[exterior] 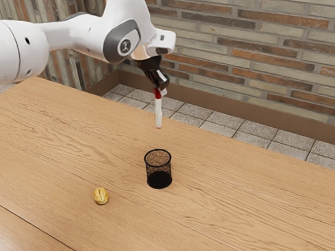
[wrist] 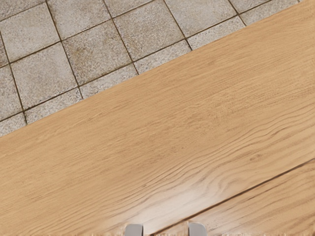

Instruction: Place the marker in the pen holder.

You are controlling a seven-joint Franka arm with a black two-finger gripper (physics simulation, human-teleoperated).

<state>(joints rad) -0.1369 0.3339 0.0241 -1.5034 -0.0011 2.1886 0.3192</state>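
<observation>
End effector [exterior: 161, 89]: closed on the marker [exterior: 158, 113], gripping its red upper end. White body hangs down, near upright, lower end in the air. Pen holder [exterior: 158, 178]: black mesh, round, upright on the tabletop [exterior: 236, 205]; appears below the marker in the exterior view, the two apart. Small yellow object [exterior: 100, 196] on the tabletop, near side, toward the exterior view's left of the holder. Far side: pale floor tiles [exterior: 259, 130], then brick wall [exterior: 264, 57].
</observation>
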